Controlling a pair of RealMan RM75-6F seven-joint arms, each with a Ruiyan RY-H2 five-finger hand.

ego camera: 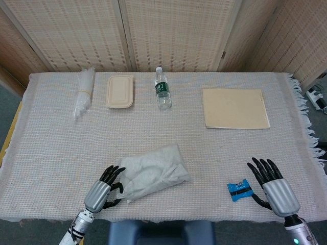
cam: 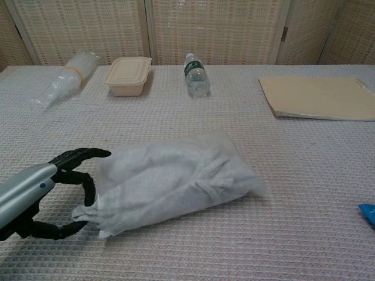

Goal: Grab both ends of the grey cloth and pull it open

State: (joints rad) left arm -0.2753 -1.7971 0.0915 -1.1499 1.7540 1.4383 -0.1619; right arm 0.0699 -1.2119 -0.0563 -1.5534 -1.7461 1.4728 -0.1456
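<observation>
Left hand [cam: 44, 196], fingers curled, touches the bunched, folded grey cloth [cam: 176, 178]; right hand [ego camera: 271, 186] lies released.

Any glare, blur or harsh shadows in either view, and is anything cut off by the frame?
Head view: even, soft light, no glare, sharp; the cloth and both hands show, left hand, right hand. Chest view: also soft and sharp; only a faint shadow under the cloth; the right hand is out of frame, the blue packet is cropped at the edge.
</observation>
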